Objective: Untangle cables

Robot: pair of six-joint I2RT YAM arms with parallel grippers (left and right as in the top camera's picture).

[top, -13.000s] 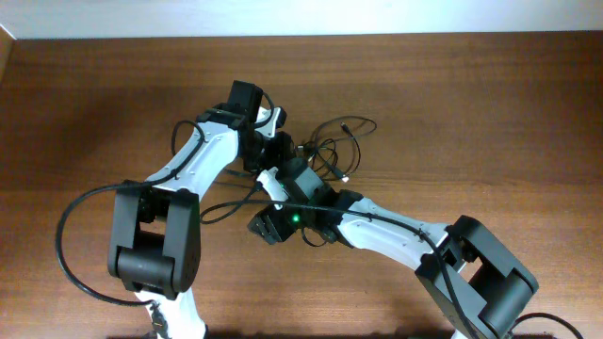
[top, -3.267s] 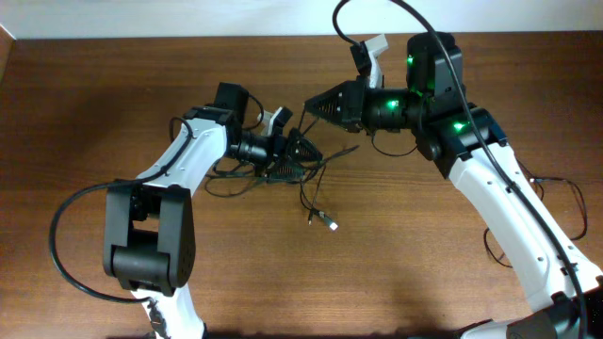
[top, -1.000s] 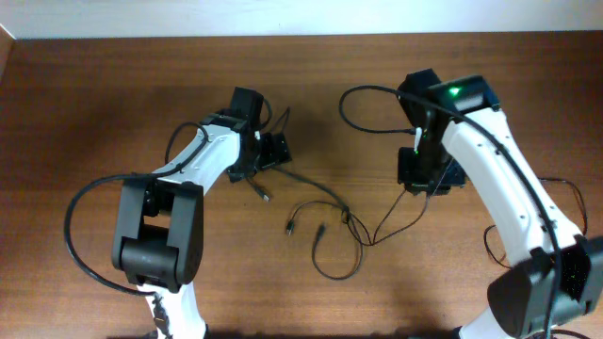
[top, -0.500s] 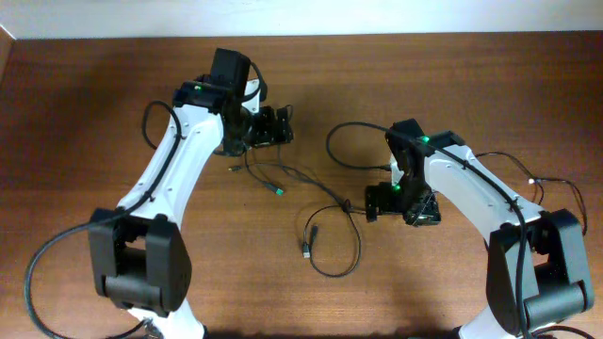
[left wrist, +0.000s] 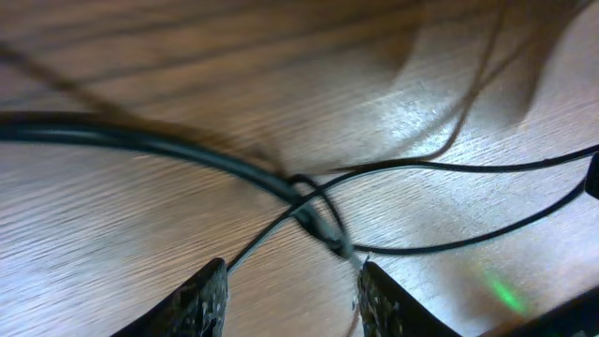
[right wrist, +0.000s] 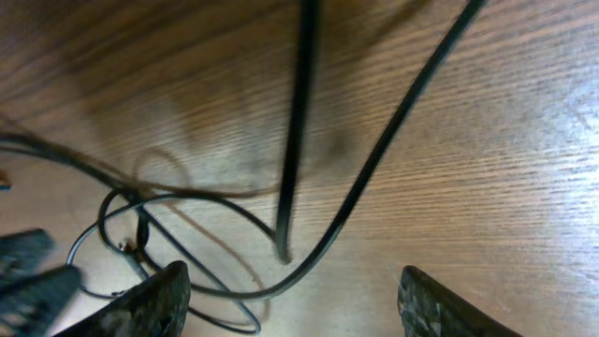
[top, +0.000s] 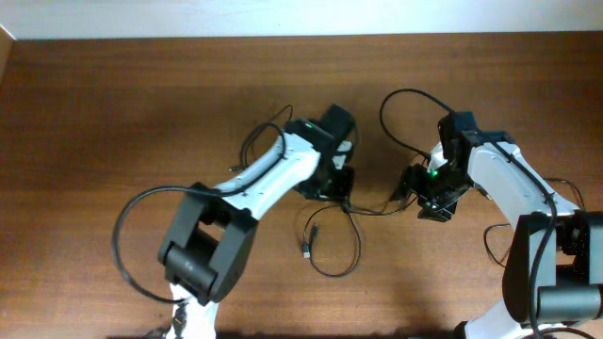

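Desk (top: 113, 113): dark brown wood-grain top, with the grain running left to right in the overhead view, filling nearly the whole frame. A pale white strip (top: 283, 17) ran along its far edge. The close wrist views showed fine straight grain, glossy patches of reflected light, soft shadows, and one small green glint (left wrist: 505, 295) on the surface.

The middle of the bench (top: 113, 104) is being taken up by the cables (left wrist: 314, 211), which are being spread across the gap between the left gripper (top: 334, 184) and the right gripper (top: 422, 196), so a low pass there is being blocked. The near left is being barred by the left arm (top: 268, 179), and the right edge by the right arm (top: 509, 179). Plenty of bare wood is being left free along the far side and the far left.
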